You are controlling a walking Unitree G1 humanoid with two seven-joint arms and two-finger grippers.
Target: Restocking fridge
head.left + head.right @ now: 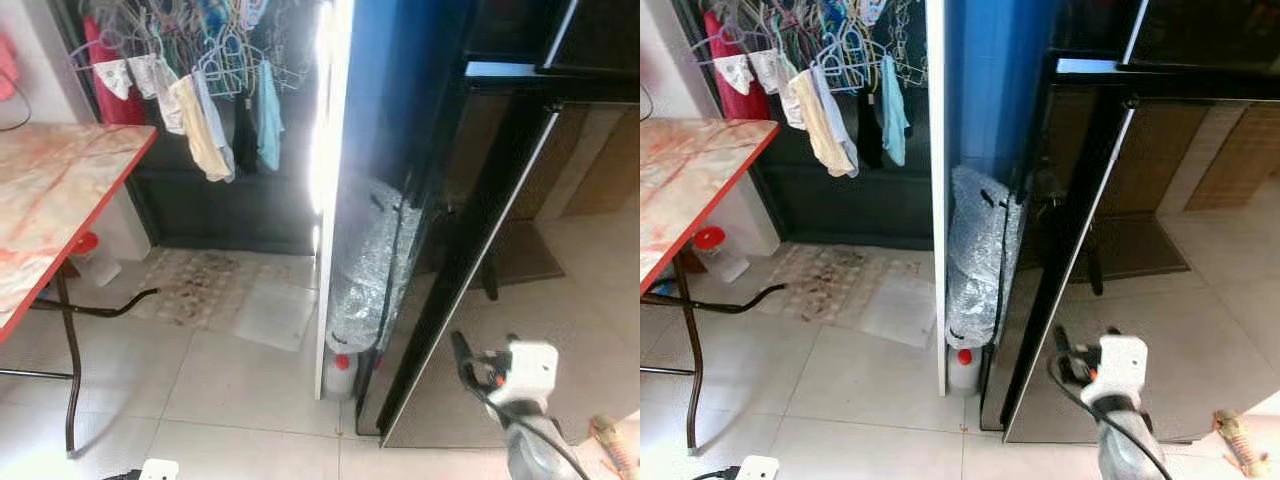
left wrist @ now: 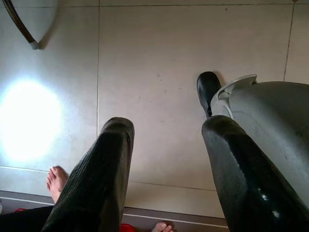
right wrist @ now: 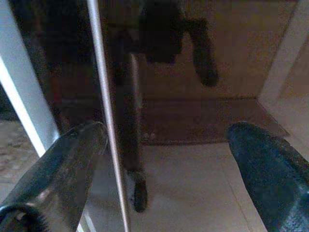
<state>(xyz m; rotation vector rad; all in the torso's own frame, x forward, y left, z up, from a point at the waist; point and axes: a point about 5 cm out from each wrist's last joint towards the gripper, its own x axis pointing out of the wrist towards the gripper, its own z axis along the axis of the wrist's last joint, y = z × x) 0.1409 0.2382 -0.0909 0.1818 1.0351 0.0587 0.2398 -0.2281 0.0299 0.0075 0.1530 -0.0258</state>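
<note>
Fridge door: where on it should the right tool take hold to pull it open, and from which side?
Probably the fridge door's left vertical edge, its silver strip: the flat glossy front shows no handle. The right tool faces it, fingers open either side of the strip, so come straight on from the front.

R arm raised fwd, low right of head view; right gripper [image 3: 164,169] w/ fingers spread wide. L arm hangs down; left gripper [image 2: 166,174] fingers apart, pointing floorward.
</note>
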